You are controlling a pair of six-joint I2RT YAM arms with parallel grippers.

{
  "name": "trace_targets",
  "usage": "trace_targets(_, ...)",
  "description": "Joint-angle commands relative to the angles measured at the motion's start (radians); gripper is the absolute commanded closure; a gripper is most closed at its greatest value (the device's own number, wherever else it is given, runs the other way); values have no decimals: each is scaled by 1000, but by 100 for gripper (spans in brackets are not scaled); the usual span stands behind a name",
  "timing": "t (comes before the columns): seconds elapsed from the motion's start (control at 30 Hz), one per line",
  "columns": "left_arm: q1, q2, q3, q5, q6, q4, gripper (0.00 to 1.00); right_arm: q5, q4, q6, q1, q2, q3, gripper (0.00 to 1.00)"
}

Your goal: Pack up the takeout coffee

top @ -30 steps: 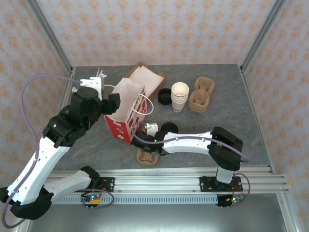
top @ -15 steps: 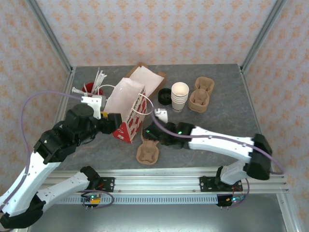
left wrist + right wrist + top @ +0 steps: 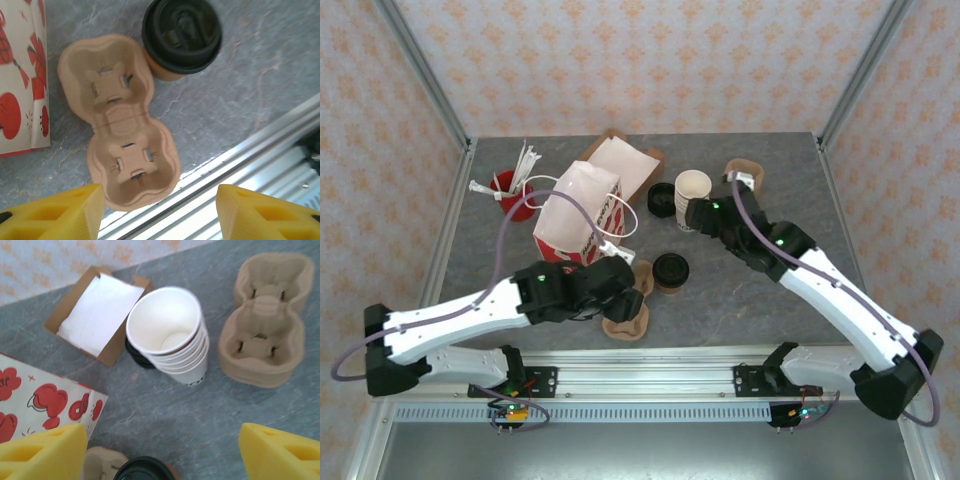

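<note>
The takeout coffee (image 3: 670,271) stands upright on the gray table (image 3: 760,300), near the middle, with its black lid on. In the left wrist view the coffee (image 3: 181,37) is just beside one pocket of an empty brown cup carrier (image 3: 120,115). In the top view this carrier (image 3: 625,315) lies at 7 o'clock from the coffee.

The left gripper (image 3: 628,295) hangs over the carrier. Its yellow fingers (image 3: 55,210) are spread apart and grasp nothing.

At 10 o'clock from the coffee stands a white paper bag (image 3: 578,215) with red print. At 12 o'clock there are black lids (image 3: 662,198), and just beside them a stack of white cups (image 3: 693,200).

The right gripper (image 3: 698,215) is near this stack. Its fingers (image 3: 45,450) are also wide apart and empty. More carriers (image 3: 265,320) lie at 3 o'clock from the white cups (image 3: 170,335).
</note>
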Motion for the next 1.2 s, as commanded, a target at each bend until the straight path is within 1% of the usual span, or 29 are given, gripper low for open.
trace_targets(0.0, -6, 74, -29, -24, -56, 57, 39, -8, -39, -64, -49, -59, -44, 19)
trace_targets(0.1, -5, 179, -20, -14, -45, 67, 41, 1, -7, -81, -63, -82, -76, 18)
trace_targets(0.17, -2, 248, 0, -32, -38, 53, 42, -8, 10, -94, -66, -73, -88, 18)
trace_targets(0.27, 19, 301, -12, -8, -46, 90, 45, -11, 8, -114, -68, -45, -85, 17)
trace_targets(0.37, 50, 311, -41, -4, -60, 117, 46, -4, 10, -134, -69, -35, -83, 17)
trace_targets(0.5, 85, 337, -69, 28, -59, 165, 46, -1, 25, -146, -76, -33, -94, 17)
trace_targets(0.7, 127, 356, -101, 30, -58, 206, 47, 5, 24, -160, -80, -30, -102, 17)
trace_targets(0.8, 131, 368, -103, 36, -59, 223, 48, 8, 27, -163, -80, -32, -106, 16)
trace_targets(0.97, 138, 378, -108, 10, -60, 231, 51, -7, 35, -158, -80, -23, -114, 16)
trace_targets(1.17, 142, 388, -119, 12, -70, 248, 51, -13, 33, -159, -80, -20, -117, 16)
